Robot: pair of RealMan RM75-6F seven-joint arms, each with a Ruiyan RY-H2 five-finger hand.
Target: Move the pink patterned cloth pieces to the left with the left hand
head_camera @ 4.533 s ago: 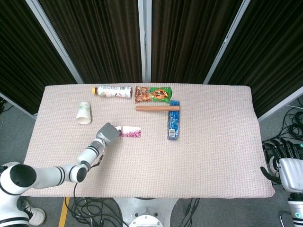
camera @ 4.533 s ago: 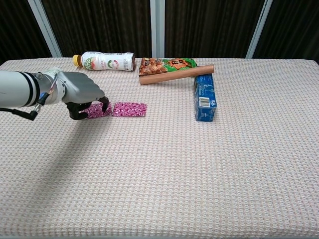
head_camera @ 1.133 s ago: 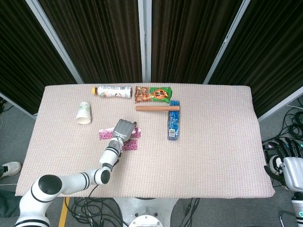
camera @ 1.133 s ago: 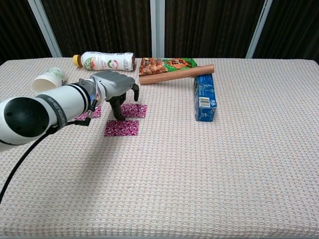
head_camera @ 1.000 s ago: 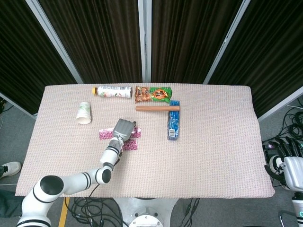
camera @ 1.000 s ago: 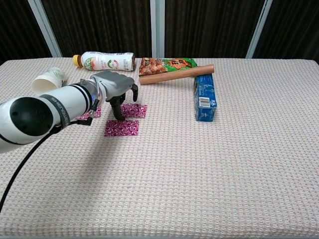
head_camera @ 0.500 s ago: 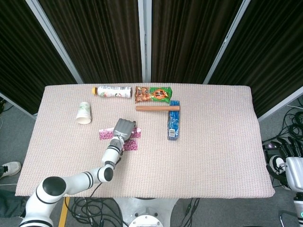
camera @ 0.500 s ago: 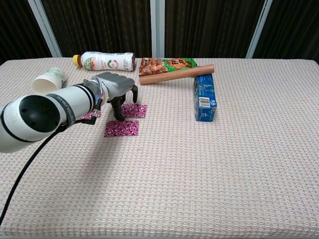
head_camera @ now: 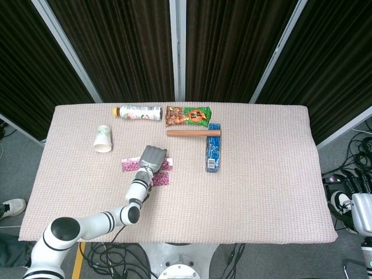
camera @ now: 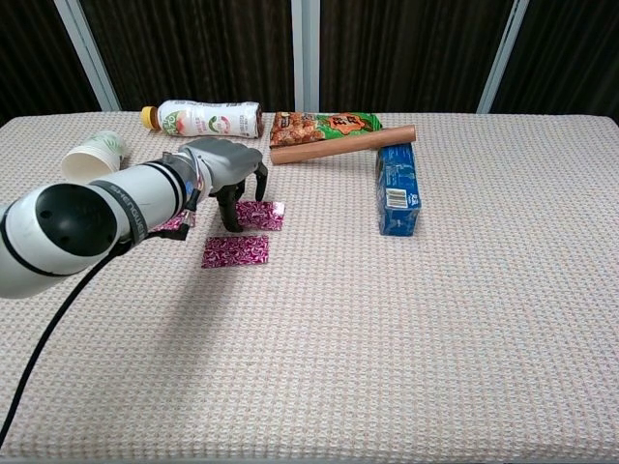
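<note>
Three pink patterned cloth pieces lie left of the table's middle. The left piece (camera: 172, 223) (head_camera: 128, 165) is partly hidden behind my left forearm. The near piece (camera: 236, 250) (head_camera: 160, 180) lies free. My left hand (camera: 227, 166) (head_camera: 152, 157) arches over the right piece (camera: 263, 215) (head_camera: 167, 165), fingers apart and pointing down, with a fingertip (camera: 233, 224) on that piece's left edge. It holds nothing. My right hand (head_camera: 351, 200) hangs off the table's right end with nothing in it.
Along the back lie a drink bottle (camera: 203, 118), a snack bag (camera: 324, 124) and a wooden rod (camera: 343, 144). A blue box (camera: 397, 189) sits to the right of the cloths, a paper cup (camera: 95, 153) on its side to the left.
Since 4.5 s ago my left hand went from the left piece to the right one, and one piece now lies nearer the front. Over the last second it barely moved.
</note>
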